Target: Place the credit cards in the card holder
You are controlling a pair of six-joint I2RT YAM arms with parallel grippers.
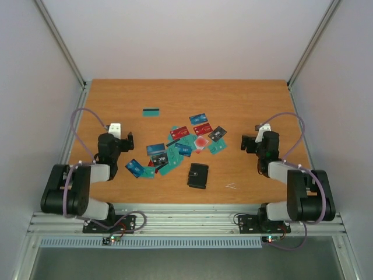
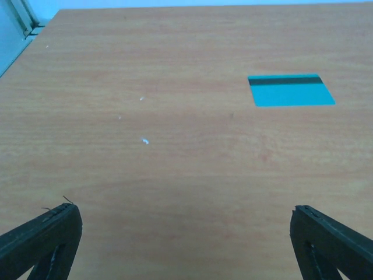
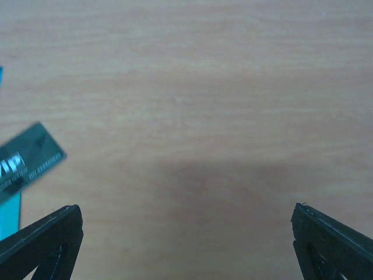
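Wood desk, top view: credit cards lie in a loose heap mid-desk, teal, blue, red and dark grey, several overlapping. Lone teal card sits apart, far-left of the heap. Card holder, black, lies flat just near of the heap, close to the desk's near edge and between the two arms; can't tell if it touches any card. Left pincer sits left of the heap, right pincer sits right of it, and both are clear of the cards. Jaw gap is hard to read from this view.

Left wrist view: left pincer is wide open, with its fingers at the two bottom corners and only bare desk between them. Holds nothing. Lone teal card is ahead to the far right, dark stripe along its far edge, flat on the desk. A few white specks lie on the wood.

Right wrist view: right pincer is wide open, with its fingers at the bottom corners and bare desk between them. Holds nothing. Dark grey card is at the left edge, tilted, partly cut off by the frame, print blurred. Teal card edge shows just near of it. Card holder doesn't show in either wrist view.
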